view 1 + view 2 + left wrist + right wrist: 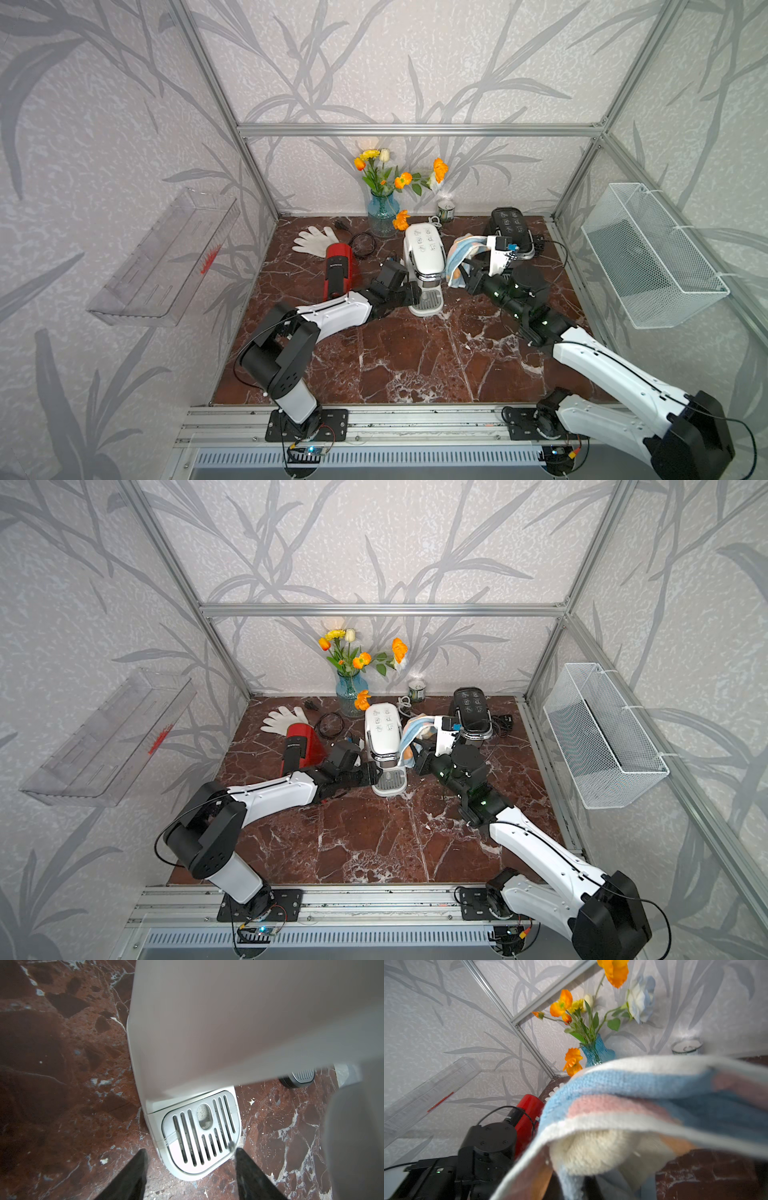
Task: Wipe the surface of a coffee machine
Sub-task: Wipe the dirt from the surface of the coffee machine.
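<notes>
Top view: red coffee machine sitting on counter at left. Left end effector hovering low at base of white coffee machine, counter centre. Left wrist view showing fingers spread, flanking drip tray. Right end effector pressed together, pinching striped cloth. Cloth hanging against white machine's right-hand side. Black coffee machine standing behind, at right.

Cannot make out the tips of the right gripper under the striped cloth just beside the white coffee machine. Cannot read the icons atop it; only a blur from the left wrist.
</notes>
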Controlling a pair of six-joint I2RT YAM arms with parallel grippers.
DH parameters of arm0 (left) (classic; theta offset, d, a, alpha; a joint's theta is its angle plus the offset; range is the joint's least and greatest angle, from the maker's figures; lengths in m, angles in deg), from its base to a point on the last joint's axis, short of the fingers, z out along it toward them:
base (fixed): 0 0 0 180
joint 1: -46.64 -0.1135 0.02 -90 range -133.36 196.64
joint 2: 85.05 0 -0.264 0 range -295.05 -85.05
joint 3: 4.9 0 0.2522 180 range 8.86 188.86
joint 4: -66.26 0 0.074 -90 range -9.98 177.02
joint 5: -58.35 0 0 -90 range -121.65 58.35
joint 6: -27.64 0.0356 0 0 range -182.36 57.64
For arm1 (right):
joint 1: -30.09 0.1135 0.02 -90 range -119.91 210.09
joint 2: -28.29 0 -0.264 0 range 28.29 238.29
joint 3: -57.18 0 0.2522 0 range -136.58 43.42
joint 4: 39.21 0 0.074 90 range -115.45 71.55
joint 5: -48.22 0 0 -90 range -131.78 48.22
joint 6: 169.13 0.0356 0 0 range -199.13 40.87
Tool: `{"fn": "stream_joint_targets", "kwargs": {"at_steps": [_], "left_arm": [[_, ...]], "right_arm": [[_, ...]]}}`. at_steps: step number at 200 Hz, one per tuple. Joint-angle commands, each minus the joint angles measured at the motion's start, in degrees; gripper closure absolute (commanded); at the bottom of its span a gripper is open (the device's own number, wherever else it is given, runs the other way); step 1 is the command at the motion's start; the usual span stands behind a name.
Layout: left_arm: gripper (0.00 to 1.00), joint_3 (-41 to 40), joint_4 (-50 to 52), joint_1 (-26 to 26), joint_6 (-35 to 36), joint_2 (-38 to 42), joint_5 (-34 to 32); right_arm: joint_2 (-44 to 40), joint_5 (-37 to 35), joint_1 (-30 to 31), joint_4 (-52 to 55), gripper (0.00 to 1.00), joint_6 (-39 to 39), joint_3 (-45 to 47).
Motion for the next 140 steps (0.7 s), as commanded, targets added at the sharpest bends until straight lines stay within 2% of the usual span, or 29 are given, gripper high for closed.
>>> {"fn": "stream_joint_targets", "kwargs": {"at_steps": [1,34,67,140], "left_arm": [[0.35,1.0,-0.8,0.3,0.0,1.0,0.5],[0.35,1.2,-0.8,0.7,0.0,0.9,0.4],[0.35,1.1,-0.6,1.1,0.0,1.0,0.0],[0.35,-0.7,-1.5,1.3,-0.5,2.2,-0.2]], "right_arm": [[0.9,2.3,1.4,5.2,1.0,-5.4,-5.4],[7.6,4.2,4.1,10.5,1.0,-9.6,-12.1],[16.4,7.6,4.8,13.3,1.0,-9.6,-17.3],[33.1,4.0,5.5,15.8,1.0,-11.9,-29.0]]}}
